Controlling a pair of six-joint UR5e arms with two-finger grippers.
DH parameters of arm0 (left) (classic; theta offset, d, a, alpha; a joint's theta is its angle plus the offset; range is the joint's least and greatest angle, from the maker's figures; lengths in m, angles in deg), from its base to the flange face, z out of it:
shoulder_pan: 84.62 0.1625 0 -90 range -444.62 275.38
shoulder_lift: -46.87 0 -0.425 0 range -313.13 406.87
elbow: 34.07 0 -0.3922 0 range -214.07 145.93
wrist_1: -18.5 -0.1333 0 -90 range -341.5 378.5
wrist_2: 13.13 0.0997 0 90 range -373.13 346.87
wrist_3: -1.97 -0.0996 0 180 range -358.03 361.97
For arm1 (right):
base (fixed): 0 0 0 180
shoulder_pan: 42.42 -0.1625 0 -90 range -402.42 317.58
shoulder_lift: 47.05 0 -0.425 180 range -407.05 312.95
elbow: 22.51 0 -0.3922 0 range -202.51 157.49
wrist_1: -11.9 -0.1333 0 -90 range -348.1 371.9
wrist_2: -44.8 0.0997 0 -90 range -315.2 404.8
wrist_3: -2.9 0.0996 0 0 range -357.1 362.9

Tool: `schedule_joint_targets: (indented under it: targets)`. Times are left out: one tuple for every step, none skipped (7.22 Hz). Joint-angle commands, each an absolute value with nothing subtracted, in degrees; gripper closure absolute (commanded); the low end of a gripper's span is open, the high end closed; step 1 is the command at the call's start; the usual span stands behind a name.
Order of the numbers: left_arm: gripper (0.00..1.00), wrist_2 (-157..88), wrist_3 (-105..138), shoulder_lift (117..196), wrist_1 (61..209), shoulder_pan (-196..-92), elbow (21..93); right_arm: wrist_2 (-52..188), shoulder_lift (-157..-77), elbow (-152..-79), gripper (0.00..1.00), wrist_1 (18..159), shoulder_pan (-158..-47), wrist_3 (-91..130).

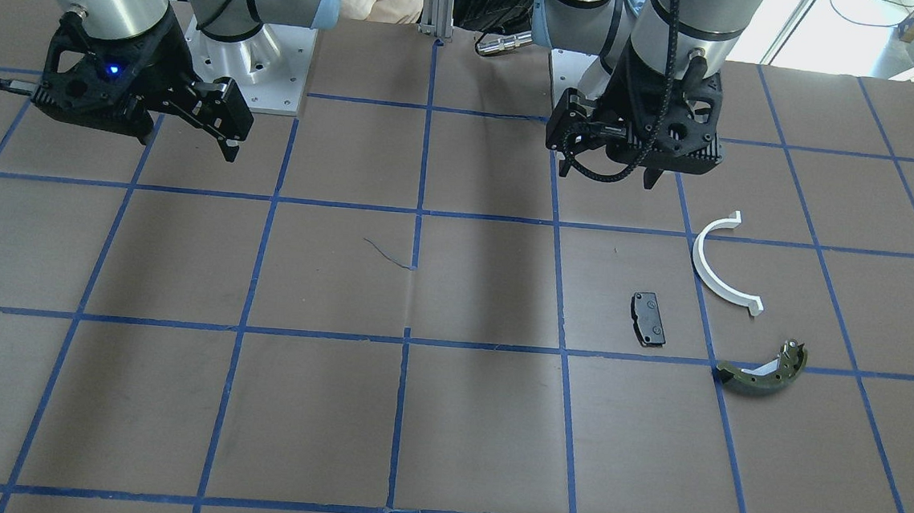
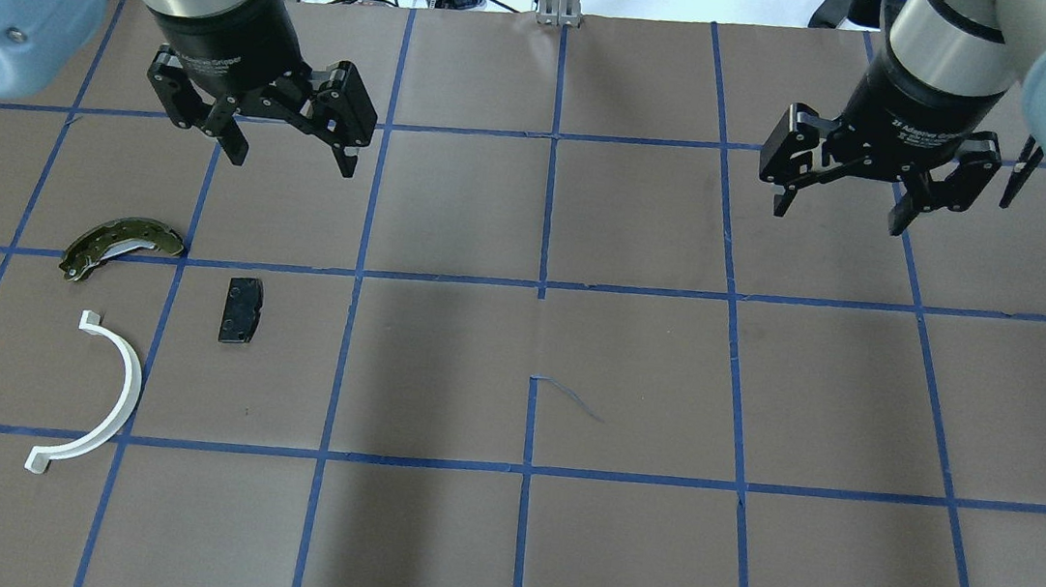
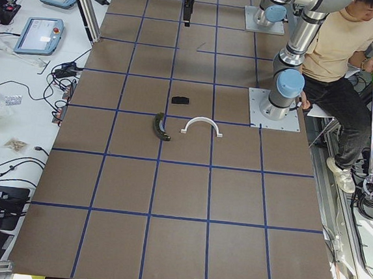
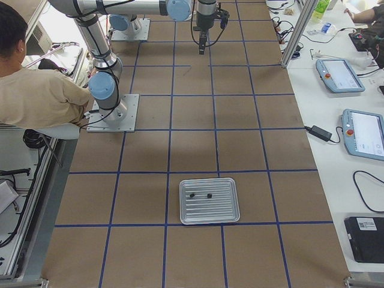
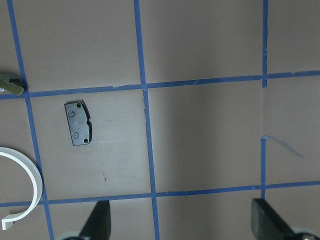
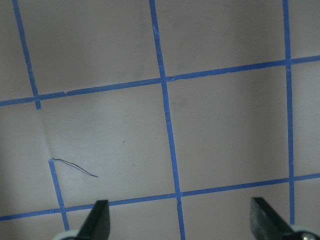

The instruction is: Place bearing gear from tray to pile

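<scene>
The pile lies on the robot's left: a black brake pad (image 2: 240,310), a white half-ring (image 2: 99,395) and an olive-green brake shoe (image 2: 122,245). My left gripper (image 2: 292,157) is open and empty, above the table just beyond the pile. In the left wrist view the pad (image 5: 78,123) and half-ring (image 5: 30,175) lie left of its open fingers (image 5: 100,222). My right gripper (image 2: 837,215) is open and empty over bare table. A grey ribbed tray (image 4: 225,210) holding two small dark parts (image 4: 192,195) shows whole only in the exterior right view, far from both grippers.
The table is brown paper with a grid of blue tape. A loose strand of tape (image 2: 570,398) lies near the middle. A seated person (image 3: 341,55) is behind the robot's bases. Tablets and cables (image 4: 363,132) lie on the side bench.
</scene>
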State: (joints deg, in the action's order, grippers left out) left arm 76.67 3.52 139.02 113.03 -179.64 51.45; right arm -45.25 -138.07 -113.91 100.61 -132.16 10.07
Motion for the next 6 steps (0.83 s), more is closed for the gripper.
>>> schedule_joint_targets:
  targets:
    - [0.00,76.70,3.47,139.07,113.07,-179.63,51.45,-45.29,-138.11,-113.92,0.00,100.58,-132.16,10.20]
    - [0.00,76.70,3.47,138.98,113.07,-179.63,51.45,-45.29,-138.11,-113.92,0.00,100.41,-131.98,10.11]
    - [0.00,76.70,3.47,138.98,113.07,-179.63,51.45,-45.29,-138.11,-113.92,0.00,100.50,-131.98,10.02]
    - [0.00,76.61,3.47,138.98,112.98,-179.63,51.45,-45.29,-138.02,-113.92,0.00,100.32,-132.07,9.59]
    - [0.00,76.61,3.47,138.98,112.98,-179.63,51.45,-45.21,-137.93,-114.00,0.00,100.41,-131.98,8.71]
    - [0.00,76.70,3.47,138.89,113.07,-179.63,51.45,-45.12,-137.93,-113.92,0.00,100.93,-131.63,8.53]
